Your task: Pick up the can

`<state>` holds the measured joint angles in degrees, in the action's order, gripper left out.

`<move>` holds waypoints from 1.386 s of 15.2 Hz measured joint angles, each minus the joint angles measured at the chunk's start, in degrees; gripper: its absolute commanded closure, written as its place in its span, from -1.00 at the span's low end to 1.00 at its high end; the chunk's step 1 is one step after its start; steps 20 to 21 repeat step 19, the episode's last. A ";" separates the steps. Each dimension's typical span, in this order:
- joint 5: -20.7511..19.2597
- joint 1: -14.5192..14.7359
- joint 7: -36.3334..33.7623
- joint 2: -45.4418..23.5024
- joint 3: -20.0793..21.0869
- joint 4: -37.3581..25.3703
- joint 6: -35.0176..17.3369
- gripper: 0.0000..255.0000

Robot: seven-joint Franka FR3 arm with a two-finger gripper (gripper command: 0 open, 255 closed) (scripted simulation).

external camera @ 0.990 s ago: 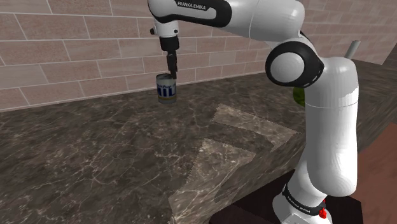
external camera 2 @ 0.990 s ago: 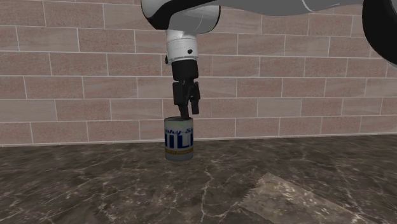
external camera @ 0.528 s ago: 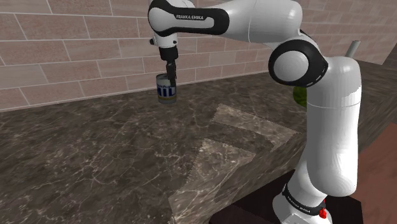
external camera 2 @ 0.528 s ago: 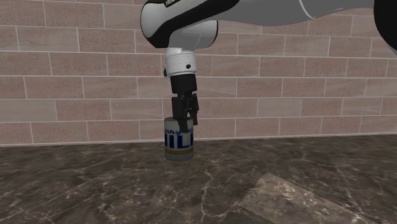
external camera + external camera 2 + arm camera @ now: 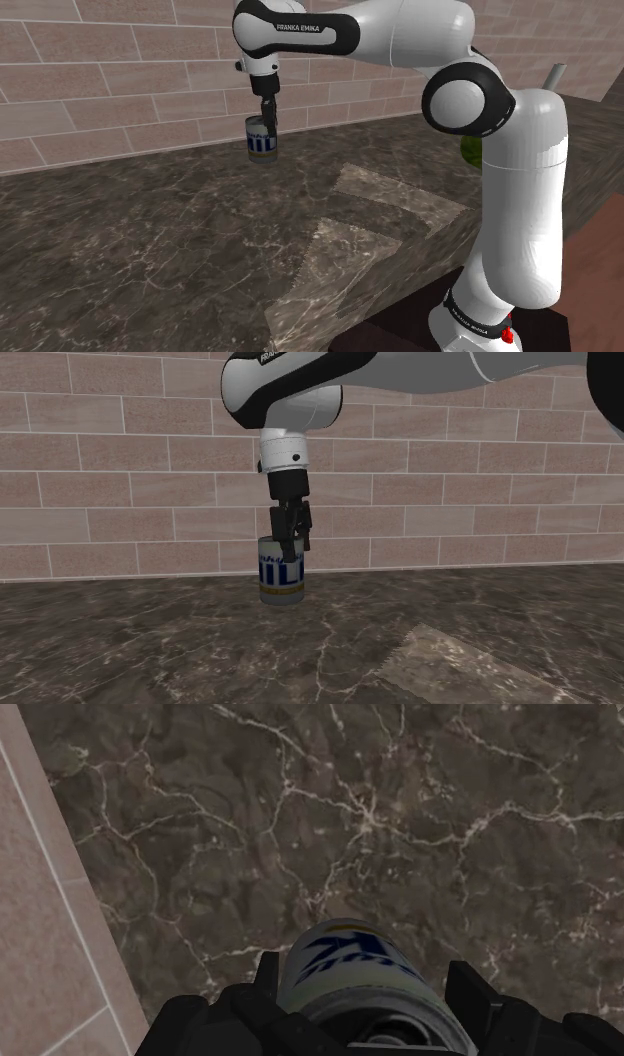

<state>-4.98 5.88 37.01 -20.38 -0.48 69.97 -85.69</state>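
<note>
A can (image 5: 261, 139) with a white and blue label stands upright on the dark marble counter (image 5: 180, 250), close to the brick wall. The same can (image 5: 281, 577) is in the middle of the second exterior view. My black gripper (image 5: 290, 544) points straight down over the can's top, its fingers reaching past the rim. In the wrist view the can (image 5: 350, 974) lies between the two fingers (image 5: 268, 986), which stand apart on either side with small gaps. The gripper (image 5: 365, 1004) is open and the can rests on the counter.
A brick wall (image 5: 120, 90) rises right behind the can. A paler marble patch (image 5: 370, 240) lies on the counter nearer the stand. A green object (image 5: 468, 150) shows partly behind the arm, and a grey rod (image 5: 553, 78) stands at the shoulder view's right.
The gripper came down from just above the can until its fingers straddled the can's top. Over the last half second nothing visibly moved.
</note>
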 measured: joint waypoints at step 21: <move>-0.17 0.25 1.43 -9.62 -0.20 -26.85 17.31 1.00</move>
